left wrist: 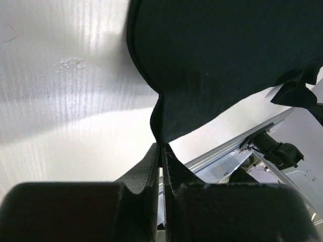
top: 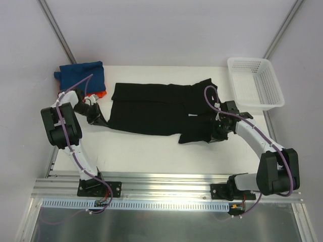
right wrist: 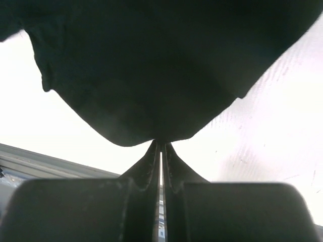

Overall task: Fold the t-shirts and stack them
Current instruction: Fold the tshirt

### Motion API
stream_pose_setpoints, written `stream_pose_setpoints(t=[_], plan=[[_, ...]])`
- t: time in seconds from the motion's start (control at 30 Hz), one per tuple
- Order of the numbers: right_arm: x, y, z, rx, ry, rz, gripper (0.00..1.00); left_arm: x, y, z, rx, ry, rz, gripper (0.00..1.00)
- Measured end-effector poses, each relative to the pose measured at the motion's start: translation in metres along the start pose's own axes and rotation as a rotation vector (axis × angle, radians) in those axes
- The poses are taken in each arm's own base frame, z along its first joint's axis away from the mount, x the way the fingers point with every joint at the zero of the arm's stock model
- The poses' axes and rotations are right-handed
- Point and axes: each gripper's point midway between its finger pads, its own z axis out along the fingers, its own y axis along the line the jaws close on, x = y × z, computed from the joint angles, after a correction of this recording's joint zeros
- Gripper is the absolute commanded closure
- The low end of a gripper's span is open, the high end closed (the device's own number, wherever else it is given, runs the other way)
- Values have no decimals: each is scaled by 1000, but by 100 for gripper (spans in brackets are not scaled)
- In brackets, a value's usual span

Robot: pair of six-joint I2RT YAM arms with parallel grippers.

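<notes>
The black t-shirt [top: 156, 108] lies spread across the middle of the table, partly folded, with a small white tag [top: 192, 114]. My left gripper [top: 101, 121] is shut on its near left corner [left wrist: 166, 121], lifted a little. My right gripper [top: 218, 132] is shut on its near right edge [right wrist: 151, 75], the cloth hanging from the fingertips. The blue t-shirt [top: 81, 75] lies folded at the far left corner on top of the orange t-shirt [top: 100, 94], of which only an edge shows.
A white plastic mesh basket [top: 255, 83] stands at the far right of the table. A metal rail [top: 166, 182] runs along the near edge by the arm bases. Bare white table [top: 146, 151] lies in front of the black shirt.
</notes>
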Motion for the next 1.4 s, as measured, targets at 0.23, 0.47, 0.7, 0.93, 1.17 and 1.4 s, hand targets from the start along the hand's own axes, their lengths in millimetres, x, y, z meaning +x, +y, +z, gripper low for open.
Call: stream_pose_setpoints(t=[0.23, 0.47, 0.7, 0.93, 1.17, 1.4], plan=[[-15, -8, -14, 5, -74, 31, 99, -13, -17, -10, 18, -32, 45, 100], [-50, -5, -32, -4, -177, 15, 99, -16, -40, -11, 21, -28, 115, 100], [-78, -1, -46, -10, -252, 0, 99, -26, -62, -13, 25, -50, 191, 100], [-102, -4, -43, 3, -268, -10, 100, -49, -73, -18, 27, -90, 229, 100], [-139, -5, -42, 17, -303, -28, 99, -75, -79, -8, 18, -97, 265, 100], [-170, -6, -37, 28, -330, -46, 99, -98, -96, -3, -4, -131, 340, 100]])
